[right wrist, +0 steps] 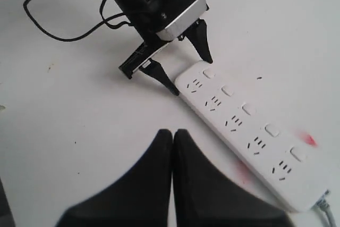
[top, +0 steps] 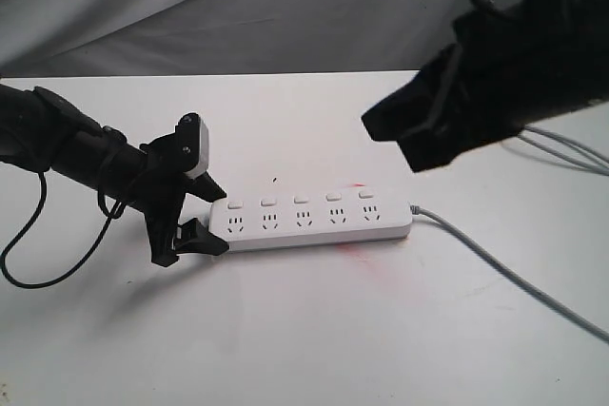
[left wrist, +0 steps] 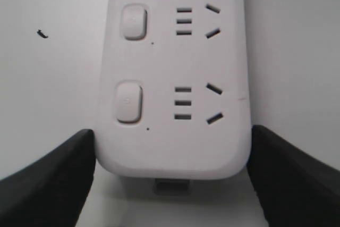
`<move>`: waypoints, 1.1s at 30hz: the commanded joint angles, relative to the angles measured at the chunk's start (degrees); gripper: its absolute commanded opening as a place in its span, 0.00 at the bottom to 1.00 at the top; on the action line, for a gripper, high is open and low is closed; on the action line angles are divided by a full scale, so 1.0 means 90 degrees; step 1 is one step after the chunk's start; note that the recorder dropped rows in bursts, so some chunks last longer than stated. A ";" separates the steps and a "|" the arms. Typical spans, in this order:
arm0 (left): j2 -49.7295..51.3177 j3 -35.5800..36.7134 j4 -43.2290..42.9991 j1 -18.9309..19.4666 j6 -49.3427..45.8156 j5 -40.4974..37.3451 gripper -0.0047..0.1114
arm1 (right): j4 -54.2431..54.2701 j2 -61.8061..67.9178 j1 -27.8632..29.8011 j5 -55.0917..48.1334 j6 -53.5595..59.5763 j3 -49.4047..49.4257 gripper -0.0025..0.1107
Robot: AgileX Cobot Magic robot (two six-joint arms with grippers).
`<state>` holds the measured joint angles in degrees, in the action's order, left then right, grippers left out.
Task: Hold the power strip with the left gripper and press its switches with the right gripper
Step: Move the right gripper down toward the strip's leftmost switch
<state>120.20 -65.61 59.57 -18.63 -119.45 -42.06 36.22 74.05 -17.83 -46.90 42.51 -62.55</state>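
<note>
Left claw [top: 220, 222] sits at the strip's [top: 314, 221] free end, the end away from the cord [top: 495, 263]. One finger is on each long side. In the left wrist view both fingers [left wrist: 50, 182] meet the strip's [left wrist: 172, 78] side walls with no gap visible, so I read it as gripping the strip, only at the end corners.

The strip lies flat on the table [top: 304, 339], sockets and switches [top: 301, 199] face up. All five switches are uncovered, in a row along one long edge. There is a red smear on the table near the strip's cord end.

Right claw [top: 376, 128] is above the strip, toward its cord end, well clear of it and touching nothing. In the right wrist view its fingers [right wrist: 159, 184] are pressed together into one blunt tip, clenched and empty, with the strip [right wrist: 239, 126] and left claw [right wrist: 191, 75] beyond it.

Step, as I judge it: the hold is made and pressing has not begun. The right claw is at the approach stage.

The next move calls for:
- Bringing the closed tip down over one switch, probably the one nearest the cord end.
- Lining it up squarely, since the target is small and the sockets sit just beside it.
- Pushing straight down, not sideways, because the strip is only held at one end and could pivot.

Whether any switch is already pressed in, I cannot tell.
</note>
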 commanded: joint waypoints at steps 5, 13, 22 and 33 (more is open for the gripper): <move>0.0007 -0.0003 -0.0211 -0.0018 -0.0054 0.0108 0.61 | 0.0087 0.1744 -0.0027 -0.0321 0.1377 -0.1827 0.02; 0.0007 -0.0003 -0.0211 -0.0018 -0.0054 0.0108 0.61 | 0.0264 0.2693 -0.0027 -0.0040 0.2677 -0.1997 0.02; 0.0007 -0.0003 -0.0211 -0.0018 -0.0054 0.0108 0.61 | 0.1576 0.3905 -0.0034 0.0637 0.4620 -0.1997 0.02; 0.0007 -0.0003 -0.0211 -0.0018 -0.0054 0.0108 0.61 | 0.2748 0.5258 -0.0034 0.0652 0.5906 -0.2654 0.02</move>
<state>120.20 -65.61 59.57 -18.63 -119.45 -42.06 58.49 119.01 -17.96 -39.26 94.33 -82.66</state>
